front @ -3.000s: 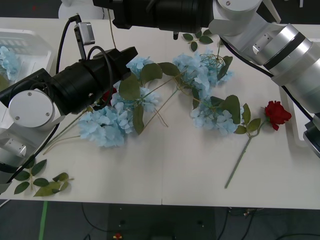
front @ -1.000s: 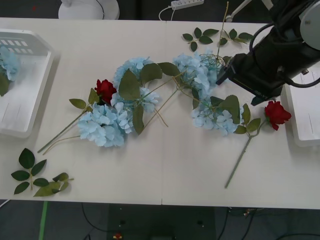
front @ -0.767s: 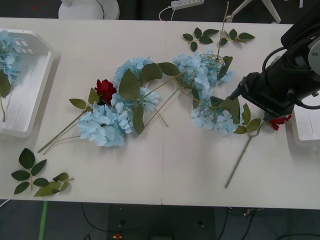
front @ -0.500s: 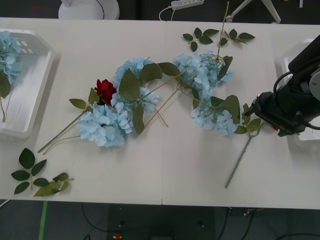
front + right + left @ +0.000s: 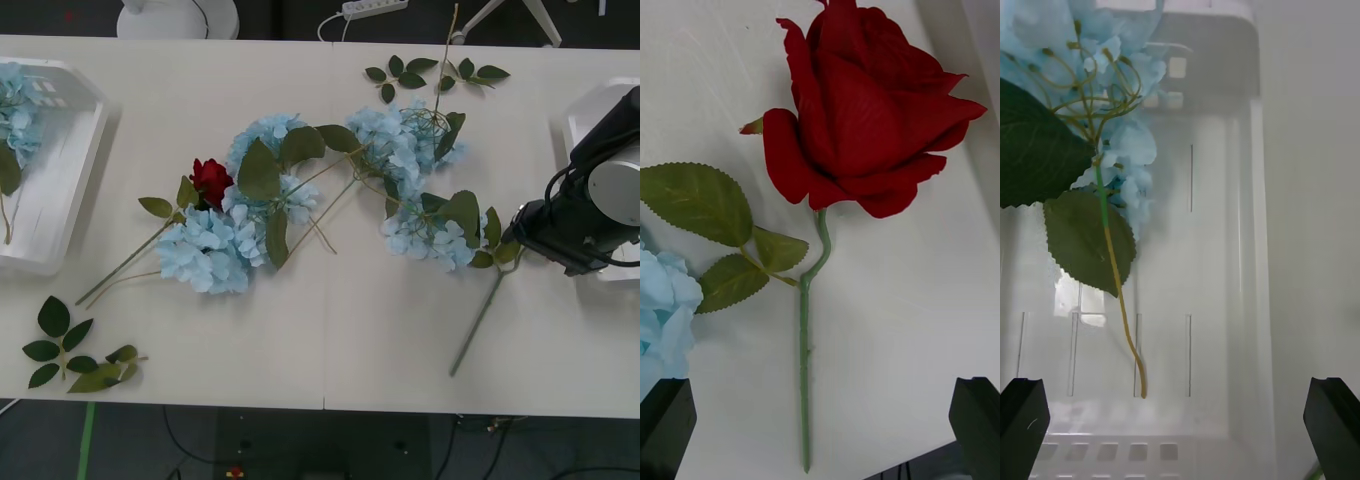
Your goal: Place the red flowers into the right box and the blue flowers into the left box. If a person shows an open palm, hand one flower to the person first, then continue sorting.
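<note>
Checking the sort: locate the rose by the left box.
In the front view the rose lies left of centre on the table, its head touching the blue flowers, apart from the left box.

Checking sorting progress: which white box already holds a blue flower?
The left box, at the table's left edge: a blue flower lies inside it. The right box, beside the right gripper, shows none.
</note>
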Motion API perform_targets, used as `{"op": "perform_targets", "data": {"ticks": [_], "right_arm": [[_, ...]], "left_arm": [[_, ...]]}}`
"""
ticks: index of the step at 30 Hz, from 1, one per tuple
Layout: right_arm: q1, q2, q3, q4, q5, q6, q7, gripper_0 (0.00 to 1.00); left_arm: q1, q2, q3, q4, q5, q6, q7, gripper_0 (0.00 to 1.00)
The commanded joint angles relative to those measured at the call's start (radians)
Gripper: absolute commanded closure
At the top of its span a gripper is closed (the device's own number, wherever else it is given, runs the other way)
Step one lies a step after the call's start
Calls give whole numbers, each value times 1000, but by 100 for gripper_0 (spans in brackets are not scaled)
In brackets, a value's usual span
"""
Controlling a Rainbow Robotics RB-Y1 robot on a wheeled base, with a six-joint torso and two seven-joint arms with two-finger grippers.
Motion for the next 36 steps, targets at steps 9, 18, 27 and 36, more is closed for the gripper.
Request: {"op": "perform_targets", "data": {"ticks": [9, 18, 27, 36], "right_arm": [[-1, 39, 180, 146, 67, -234, 71, 0], [-1, 105, 186, 206, 80, -261, 75, 0], [-1, 144, 191, 269, 79, -284, 115, 0], [-1, 162, 194, 378, -4, -367, 269, 0]], "left_arm": [[-241, -179, -245, -222, -503, 299, 371, 0], [-404, -327, -521, -169, -744, 358, 350, 0], [-456, -377, -607, -49, -616, 309, 160, 0], [-476, -426, -608, 123, -494, 194, -28, 0]]}}
